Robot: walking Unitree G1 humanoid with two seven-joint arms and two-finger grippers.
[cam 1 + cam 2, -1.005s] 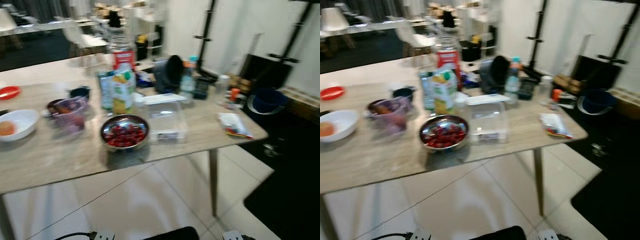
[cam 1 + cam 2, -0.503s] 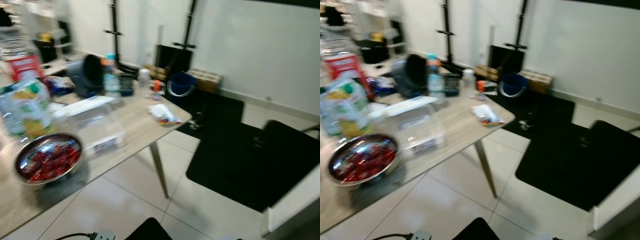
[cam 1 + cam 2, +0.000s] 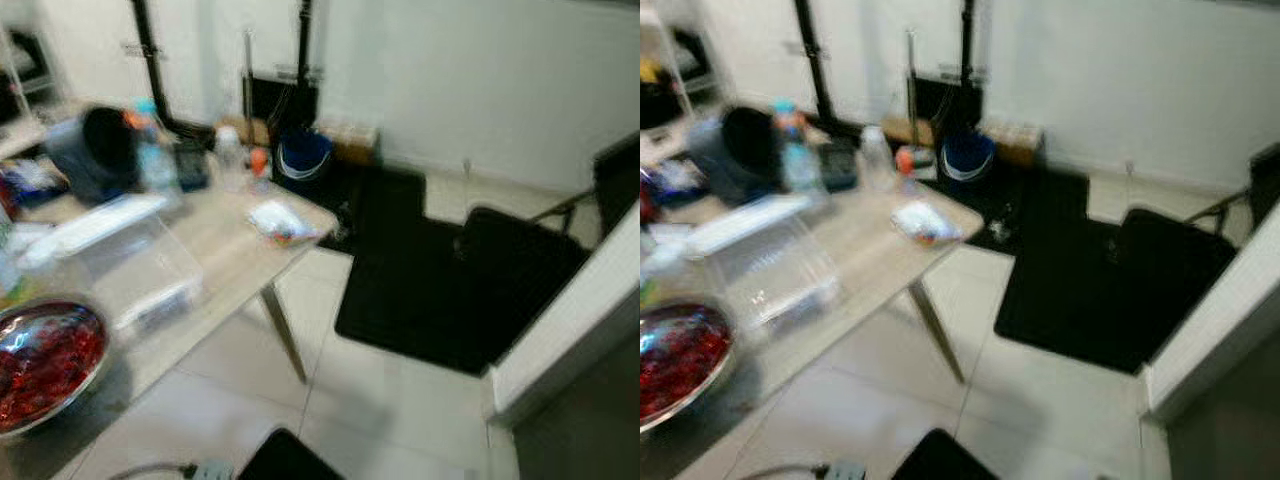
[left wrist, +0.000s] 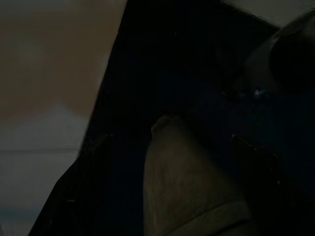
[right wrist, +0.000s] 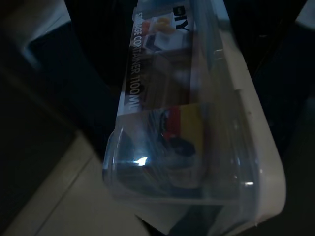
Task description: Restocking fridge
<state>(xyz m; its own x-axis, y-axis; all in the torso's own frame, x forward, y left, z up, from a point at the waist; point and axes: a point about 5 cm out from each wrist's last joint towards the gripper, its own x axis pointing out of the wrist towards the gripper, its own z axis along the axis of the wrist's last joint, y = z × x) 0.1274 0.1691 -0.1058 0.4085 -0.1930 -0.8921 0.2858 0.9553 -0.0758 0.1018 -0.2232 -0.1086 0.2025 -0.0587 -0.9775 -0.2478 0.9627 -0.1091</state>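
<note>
- At the left of the blurred head views stands a wooden bench point(image 3: 235, 255), its corner pointing toward the middle of the scene and one slanted leg showing beneath.
- At the near left edge of the bench sits a metal bowl of red fruit point(image 3: 42, 362).
- Just right of and beyond the bowl rests a clear plastic box point(image 3: 135, 270), with a flat white lid point(image 3: 92, 224) lying just beyond it.
- Farther back on the bench are a dark jug point(image 3: 95, 152), a water bottle with a coloured cap point(image 3: 155, 160) and a small clear bottle point(image 3: 230, 158).
- Near the bench corner lies a small snack packet point(image 3: 278, 221).
- On the floor beyond the bench corner, against the white wall, stands a blue bucket point(image 3: 303, 155); a black mat point(image 3: 440, 290) covers the pale tiles to the right.
- A white panel edge point(image 3: 570, 310) cuts across the near right.
- In the right wrist view a clear storage container point(image 5: 177, 123) with a white rim and a printed label lies close before the camera, something red and yellow inside; whether the right gripper grasps it cannot be told.
- The left wrist view is very dark; the state of the left gripper cannot be told.
</note>
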